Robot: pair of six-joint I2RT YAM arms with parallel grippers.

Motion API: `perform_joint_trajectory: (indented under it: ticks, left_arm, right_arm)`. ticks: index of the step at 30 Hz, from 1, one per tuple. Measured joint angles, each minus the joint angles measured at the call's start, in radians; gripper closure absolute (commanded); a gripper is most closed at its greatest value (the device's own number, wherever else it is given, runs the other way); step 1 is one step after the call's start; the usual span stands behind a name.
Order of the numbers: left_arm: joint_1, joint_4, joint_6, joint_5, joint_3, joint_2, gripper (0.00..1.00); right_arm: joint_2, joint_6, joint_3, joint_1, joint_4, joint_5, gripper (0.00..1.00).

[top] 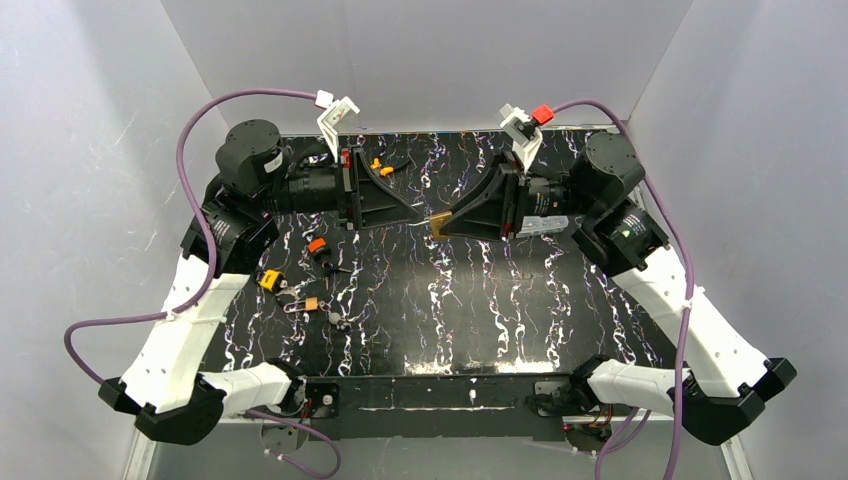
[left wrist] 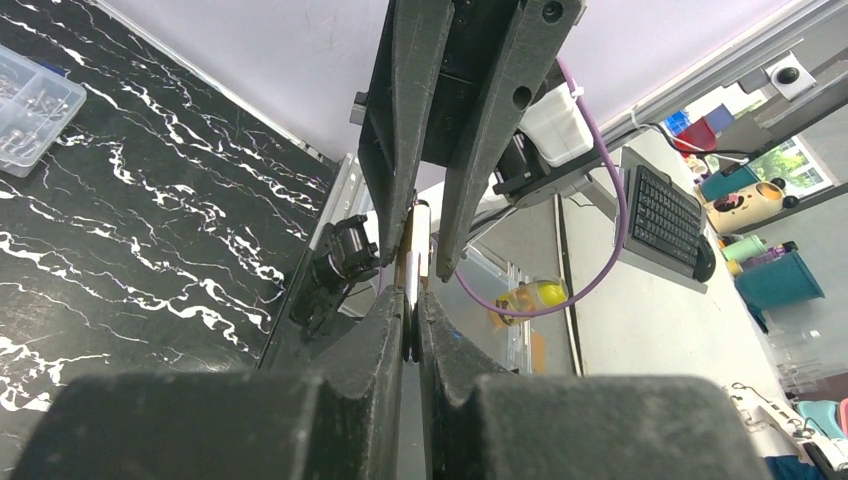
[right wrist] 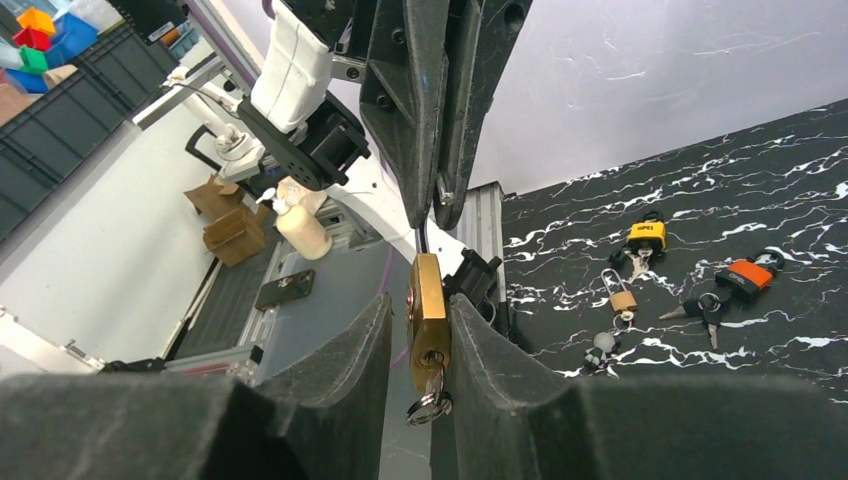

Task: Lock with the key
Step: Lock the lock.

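Observation:
A brass padlock (top: pixel 438 224) hangs in the air above the middle of the table, between both grippers. My left gripper (left wrist: pixel 411 295) is shut on the padlock's thin metal shackle (left wrist: pixel 413 250); it also shows in the right wrist view (right wrist: pixel 430 212), pinching the shackle from above. My right gripper (right wrist: pixel 420 305) straddles the padlock body (right wrist: pixel 428 320). The body rests against one finger (right wrist: pixel 480 350) and a gap shows on the other side. A silver key (right wrist: pixel 430 402) sticks out of the keyhole on the padlock's underside, free of both fingers.
On the left of the table lie a yellow padlock (top: pixel 270 280), an orange padlock (top: pixel 318 245), a small brass padlock (top: pixel 312 303) and loose keys (top: pixel 338 320). Small orange pieces (top: pixel 378 165) lie at the back. A clear plastic box (left wrist: pixel 30 110) shows in the left wrist view.

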Motion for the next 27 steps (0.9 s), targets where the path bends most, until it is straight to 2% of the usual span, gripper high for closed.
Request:
perform_joint_trajectory:
  ticks: [9, 17, 21, 22, 23, 25, 26, 27]
  left_arm:
    - [-0.001, 0.000, -0.001, 0.012, 0.001, 0.004, 1.00]
    - [-0.001, 0.000, -0.003, 0.022, 0.008, 0.015, 1.00]
    - [-0.001, 0.000, -0.003, 0.022, 0.011, 0.022, 1.00]
    - [-0.001, 0.000, -0.003, 0.023, 0.011, 0.024, 0.99]
    - [-0.001, 0.000, -0.003, 0.024, 0.011, 0.025, 0.92]
    - [-0.001, -0.008, 0.001, 0.024, 0.019, 0.032, 0.56]
    - [-0.001, -0.015, 0.008, 0.021, 0.027, 0.037, 0.42]
    - [-0.001, -0.026, 0.021, 0.013, 0.038, 0.042, 0.33]
  right_arm:
    - [-0.003, 0.004, -0.001, 0.000, -0.002, -0.011, 0.68]
    - [-0.001, 0.007, -0.001, 0.000, -0.027, -0.010, 0.81]
    - [0.002, 0.007, -0.001, 0.000, -0.038, -0.006, 0.99]
    - [0.003, 0.007, -0.001, 0.000, -0.042, -0.005, 0.99]
    - [0.004, 0.008, 0.000, 0.000, -0.046, -0.004, 0.99]
    - [0.004, 0.010, 0.000, 0.000, -0.054, 0.003, 0.99]
    - [0.004, 0.013, 0.000, 0.000, -0.056, 0.011, 0.99]
    - [0.004, 0.017, 0.000, 0.000, -0.058, 0.019, 0.99]
